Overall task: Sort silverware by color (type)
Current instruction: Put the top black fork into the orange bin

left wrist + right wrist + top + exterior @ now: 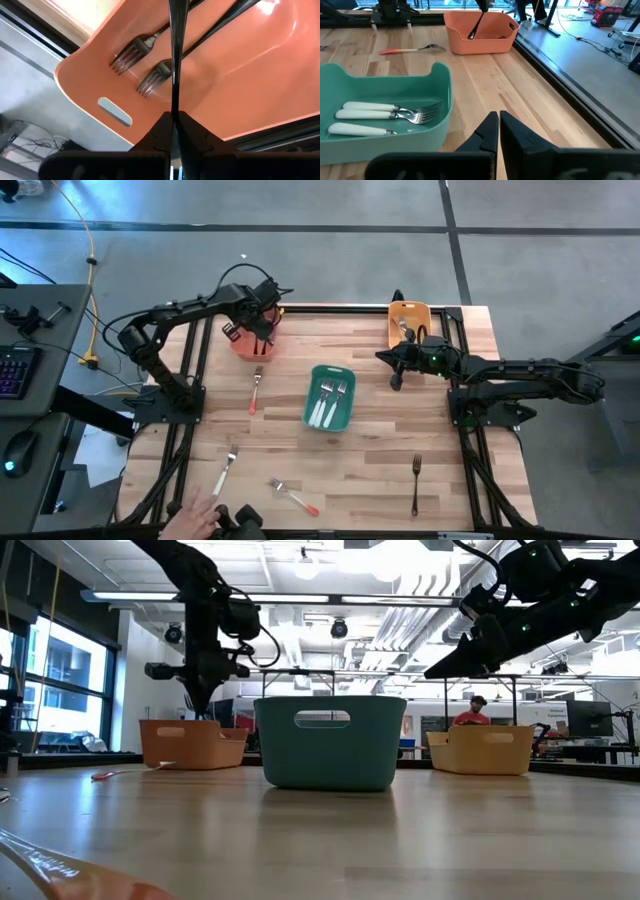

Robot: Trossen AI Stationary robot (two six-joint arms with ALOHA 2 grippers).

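My left gripper (262, 328) hovers over the salmon bin (250, 340) at the table's far left and is shut on a dark-handled piece of silverware (174, 75). Two dark-handled forks (150, 80) lie on that bin's floor. My right gripper (498, 122) is shut on nothing and hangs between the teal bin (312, 412) and the orange bin (410, 310). White-handled forks (380, 115) lie in the teal bin. On the table lie an orange-red-handled fork (256, 388), a white-handled one (225, 473), another orange-red one (295, 497) and a dark one (416, 483). My left gripper pinches the thin dark handle (174, 107) between its two fingers, coming from above and pointing down into the salmon bin. The handle runs on along the fingers, and the piece hangs slanted below them (476, 25), its lower end (471, 35) inside the bin's walls.
A person's hand (200, 515) rests at the table's near edge, by the white-handled fork. The three bins stand across the far half of the table; three of the loose forks lie in the near half. People and desks show beyond the far edge (470, 715).
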